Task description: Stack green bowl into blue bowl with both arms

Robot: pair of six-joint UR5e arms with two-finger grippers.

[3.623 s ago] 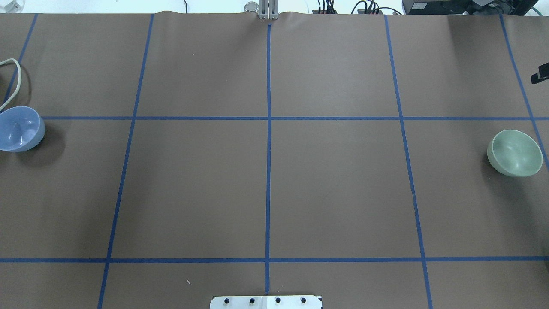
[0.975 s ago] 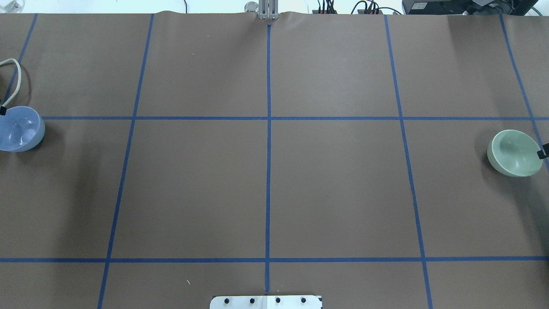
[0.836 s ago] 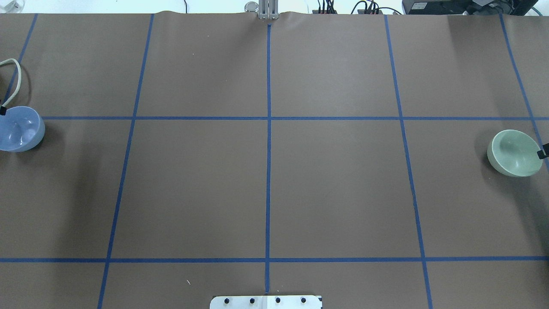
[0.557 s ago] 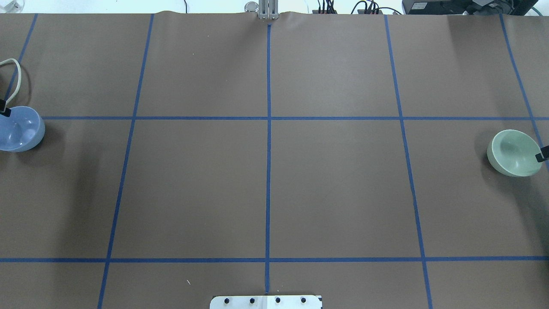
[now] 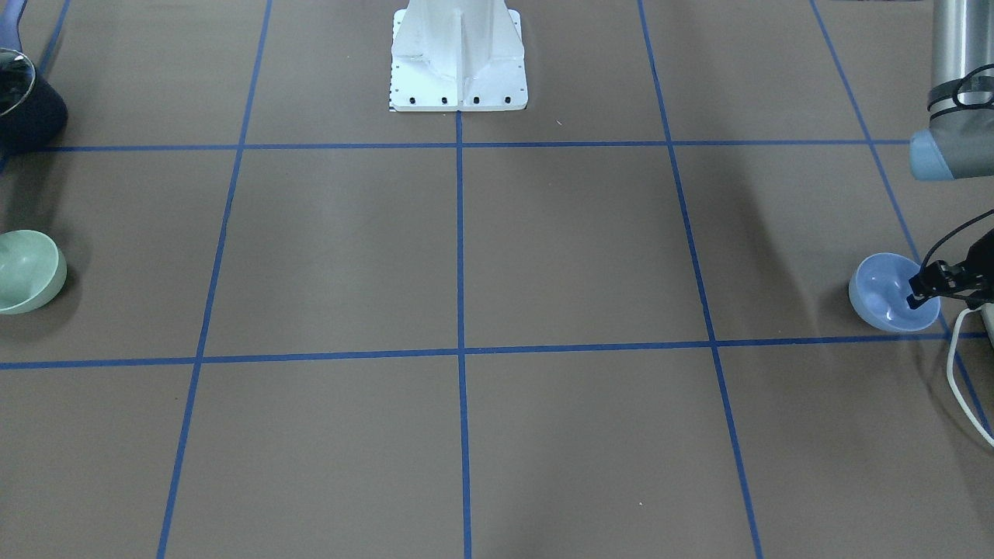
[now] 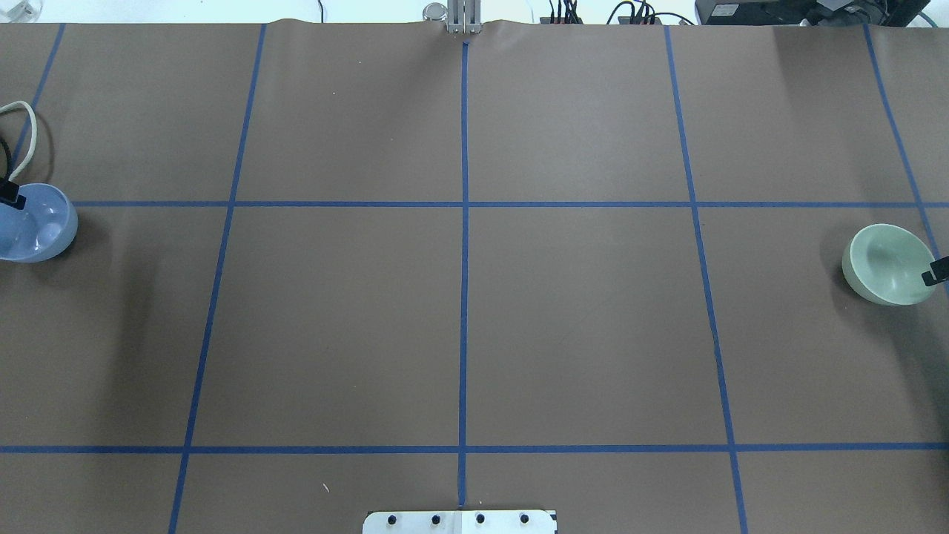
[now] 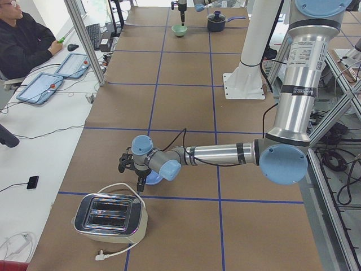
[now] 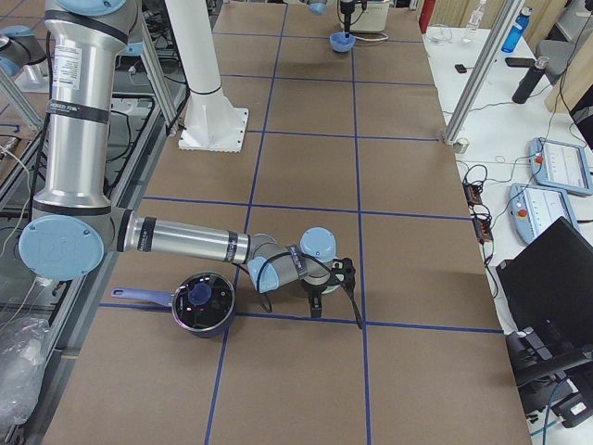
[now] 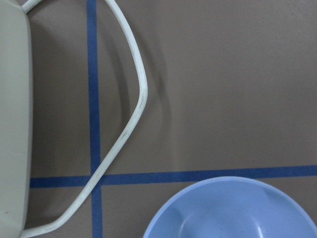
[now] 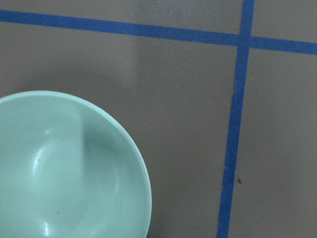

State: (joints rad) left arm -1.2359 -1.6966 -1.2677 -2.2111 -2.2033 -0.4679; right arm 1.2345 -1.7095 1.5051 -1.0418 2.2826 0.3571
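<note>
The blue bowl [image 5: 881, 299] stands upright at the table's end on my left, also in the overhead view [image 6: 37, 230] and the left wrist view [image 9: 233, 210]. My left gripper [image 5: 926, 298] reaches down over its outer rim with one finger above the bowl; it looks open. The green bowl [image 6: 882, 263] stands upright at the opposite end, also in the front view [image 5: 27, 272] and the right wrist view [image 10: 64, 168]. Only a fingertip of my right gripper [image 6: 936, 274] shows at its outer rim; it is open.
A chrome toaster [image 7: 110, 217] stands just beyond the blue bowl, its white cord [image 6: 26, 137] looping beside it. A dark pot with a glass lid [image 5: 23, 101] stands near the green bowl. The white pedestal [image 5: 458, 58] is at the robot's table edge. An operator sits at the left side.
The left gripper tip has come in from the table's end and the right one has moved along its end, to the outer rims of their bowls, and both have sunk lower. Neither bowl has moved.
</note>
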